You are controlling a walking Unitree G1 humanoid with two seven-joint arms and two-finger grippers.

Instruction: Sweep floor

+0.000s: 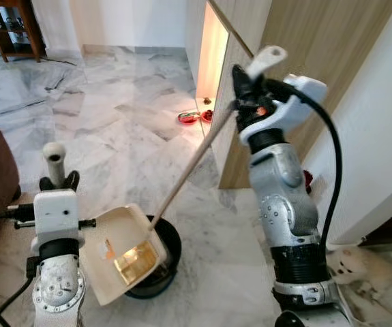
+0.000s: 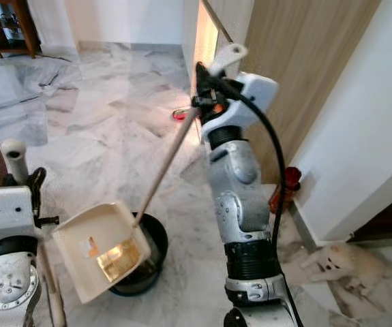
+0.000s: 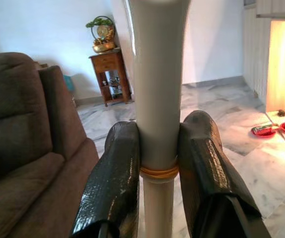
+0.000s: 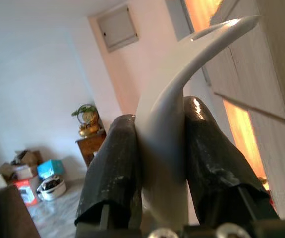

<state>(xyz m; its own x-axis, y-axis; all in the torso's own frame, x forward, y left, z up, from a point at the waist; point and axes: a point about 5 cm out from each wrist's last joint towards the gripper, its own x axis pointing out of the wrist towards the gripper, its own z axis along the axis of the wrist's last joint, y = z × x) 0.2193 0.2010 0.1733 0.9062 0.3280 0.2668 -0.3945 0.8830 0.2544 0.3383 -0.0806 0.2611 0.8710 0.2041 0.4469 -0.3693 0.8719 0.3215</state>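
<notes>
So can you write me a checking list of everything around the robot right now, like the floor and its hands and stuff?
Surface: grey-white marble floor, bare.
Job's things: cream dustpan tilted over black bin; dustpan handle reaches down to the pan.
Clutter: red dishes by the lit cabinet gap.
Grippers: left gripper shut on broom stick; right gripper shut on dustpan handle's white top.
Cables: black cable looping off the right arm.
Surroundings: brown sofa, wooden side table, small white dog.

Broom [image 1: 182, 177] head — out of view, down past the left arm
</notes>
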